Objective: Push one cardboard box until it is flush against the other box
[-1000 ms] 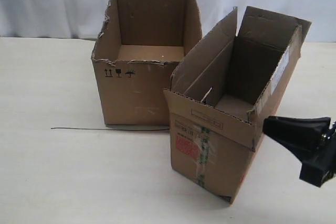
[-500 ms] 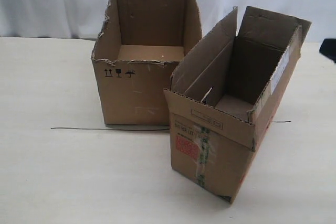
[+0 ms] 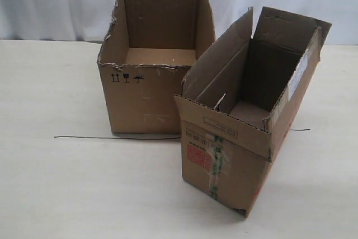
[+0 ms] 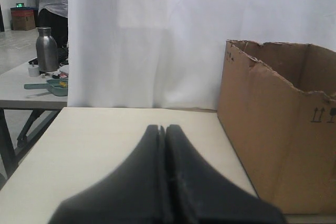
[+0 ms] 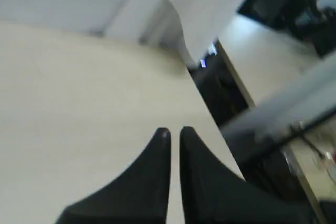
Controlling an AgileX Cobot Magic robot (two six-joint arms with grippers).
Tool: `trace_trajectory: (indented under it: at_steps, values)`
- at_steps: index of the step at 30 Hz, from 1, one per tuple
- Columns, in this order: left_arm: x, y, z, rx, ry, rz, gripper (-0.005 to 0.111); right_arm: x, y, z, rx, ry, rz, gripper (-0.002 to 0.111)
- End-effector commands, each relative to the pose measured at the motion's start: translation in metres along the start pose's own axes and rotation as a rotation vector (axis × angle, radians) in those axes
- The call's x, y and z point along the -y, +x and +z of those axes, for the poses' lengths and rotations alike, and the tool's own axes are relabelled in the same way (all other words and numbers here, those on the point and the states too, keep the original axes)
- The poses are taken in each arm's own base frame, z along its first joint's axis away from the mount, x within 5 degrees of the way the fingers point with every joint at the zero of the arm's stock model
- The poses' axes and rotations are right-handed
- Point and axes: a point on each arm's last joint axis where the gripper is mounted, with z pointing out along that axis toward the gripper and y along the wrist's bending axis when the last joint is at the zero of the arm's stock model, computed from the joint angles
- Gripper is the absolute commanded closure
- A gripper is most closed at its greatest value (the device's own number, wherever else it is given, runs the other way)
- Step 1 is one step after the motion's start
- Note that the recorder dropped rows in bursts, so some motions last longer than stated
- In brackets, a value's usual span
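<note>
Right arm gone from exterior view! Narrow brown cardboard box with red label [image 3: 235,155] unmoved on pale table [image 3: 67,183], at 4 o'clock of wide torn-rimmed brown box [image 3: 142,102], skewed, not flush. Left fingers [image 4: 151,148] closed, empty; right fingers [image 5: 159,148] near-closed, empty.

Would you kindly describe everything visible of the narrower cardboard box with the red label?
The cardboard box is brown card, narrow and long, open-topped with tall flaps upright. Its near end bears a red square label and green-printed clear tape. It stands on the table, angled beside the other box, not flush.
</note>
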Motion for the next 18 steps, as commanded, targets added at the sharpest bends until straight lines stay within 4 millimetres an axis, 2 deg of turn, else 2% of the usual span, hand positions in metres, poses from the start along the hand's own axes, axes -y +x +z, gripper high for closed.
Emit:
trace_trajectory:
  at_steps: [1,2,4,5,8,10,13,15,18]
  values:
    - [0.000,0.000,0.000,0.009,0.008,0.002,0.107,-0.038,0.001,0.003,-0.568,-0.450,0.108,0.103]
    - [0.001,0.000,0.000,0.011,0.009,0.000,0.107,-0.059,0.005,-0.001,-0.609,-0.670,0.101,0.103]
    - [0.001,0.000,0.000,0.011,0.009,0.000,0.107,-0.091,0.019,-0.004,-0.509,-0.883,0.207,0.103]
    - [0.001,0.000,0.000,0.011,0.009,0.000,0.107,-0.101,0.028,-0.005,-0.489,-0.929,0.258,0.103]
    - [0.001,0.000,0.000,0.011,0.009,0.000,0.107,-0.114,0.035,-0.015,-0.457,-1.075,0.277,0.103]
    - [0.001,0.000,0.000,0.011,0.009,0.000,0.107,-0.123,0.044,-0.030,-0.423,-1.238,0.294,0.103]
    - [0.001,0.000,0.000,0.011,0.009,0.000,0.107,-0.124,0.060,-0.045,-0.365,-1.258,0.323,0.103]
    - [0.000,0.000,0.000,0.005,0.008,0.000,0.107,-0.119,0.068,-0.053,-0.260,-1.190,0.370,0.103]
    - [0.000,0.000,0.000,0.005,0.008,0.000,0.107,-0.113,0.071,-0.053,-0.221,-1.091,0.414,0.103]
